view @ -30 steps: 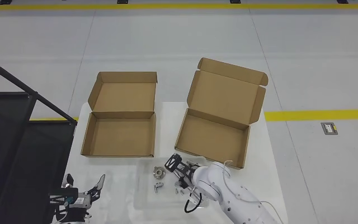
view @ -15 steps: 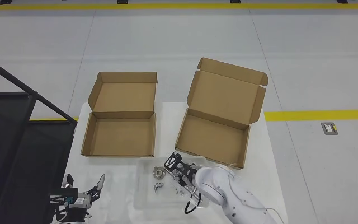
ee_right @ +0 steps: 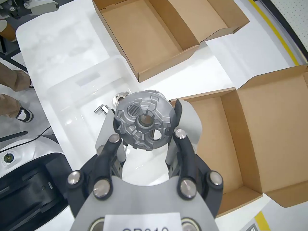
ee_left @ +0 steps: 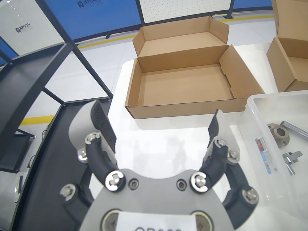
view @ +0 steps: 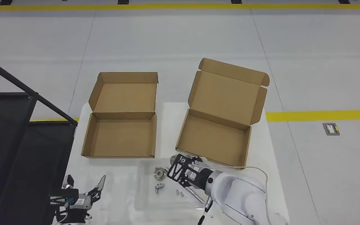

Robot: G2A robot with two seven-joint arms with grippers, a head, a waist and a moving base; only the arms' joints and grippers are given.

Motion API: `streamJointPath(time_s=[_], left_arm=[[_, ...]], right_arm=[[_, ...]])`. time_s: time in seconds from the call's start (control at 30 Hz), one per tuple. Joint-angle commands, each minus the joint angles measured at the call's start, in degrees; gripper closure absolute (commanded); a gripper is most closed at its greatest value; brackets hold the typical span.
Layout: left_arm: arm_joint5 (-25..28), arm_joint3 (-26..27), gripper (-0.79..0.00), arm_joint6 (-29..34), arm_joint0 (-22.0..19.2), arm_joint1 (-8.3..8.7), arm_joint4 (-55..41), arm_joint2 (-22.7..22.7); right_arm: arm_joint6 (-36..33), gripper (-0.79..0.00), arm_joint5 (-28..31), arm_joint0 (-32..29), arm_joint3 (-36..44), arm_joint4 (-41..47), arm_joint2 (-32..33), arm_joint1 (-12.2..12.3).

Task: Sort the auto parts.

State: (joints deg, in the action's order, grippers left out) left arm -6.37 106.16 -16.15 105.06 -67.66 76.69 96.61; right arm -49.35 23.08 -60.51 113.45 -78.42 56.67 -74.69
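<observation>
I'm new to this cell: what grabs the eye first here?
The right gripper clamps a round metal hub above the clear bin. Two open cardboard boxes lie empty behind it on the white table. The left gripper hangs open at the table's near edge.

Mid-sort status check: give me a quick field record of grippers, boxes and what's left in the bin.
Right gripper: shut on round grey part, raised above clear bin
Left gripper: open, holding nothing, by the left edge of the table
Left box: open, empty
Right box: open, empty
Bin contents: flange, shaft, small bracket
</observation>
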Motion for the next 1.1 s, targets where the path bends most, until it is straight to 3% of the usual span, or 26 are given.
streamJointPath(time_s=[0.0, 0.27, 0.43, 0.7, 0.93, 1.07], left_arm=[[0.0, 0.0, -0.785, 0.0, 0.0, 0.0, 0.0, 0.0], [0.0, 0.0, -0.785, 0.0, 0.0, 0.0, 0.0, 0.0], [0.0, 0.0, -0.785, 0.0, 0.0, 0.0, 0.0, 0.0], [0.0, 0.0, -0.785, 0.0, 0.0, 0.0, 0.0, 0.0], [0.0, 0.0, -0.785, 0.0, 0.0, 0.0, 0.0, 0.0], [0.0, 0.0, -0.785, 0.0, 0.0, 0.0, 0.0, 0.0]], right_arm=[[0.0, 0.0, 0.0, 0.0, -0.1, 0.1, 0.0, 0.0], [1.2, 0.0, -0.5, -0.6, -1.0, 0.4, 0.2, 0.0], [1.4, 0.0, -9.5, 5.2, -8.6, 3.5, 0.7, -1.2], [-0.3, 0.0, -24.1, 25.6, -33.9, 9.7, -5.4, -6.1], [1.2, 0.0, -26.4, 38.6, -58.5, 17.1, -10.3, -10.8], [2.5, 0.0, -26.7, 42.0, -67.1, 19.0, -12.2, -12.9]])
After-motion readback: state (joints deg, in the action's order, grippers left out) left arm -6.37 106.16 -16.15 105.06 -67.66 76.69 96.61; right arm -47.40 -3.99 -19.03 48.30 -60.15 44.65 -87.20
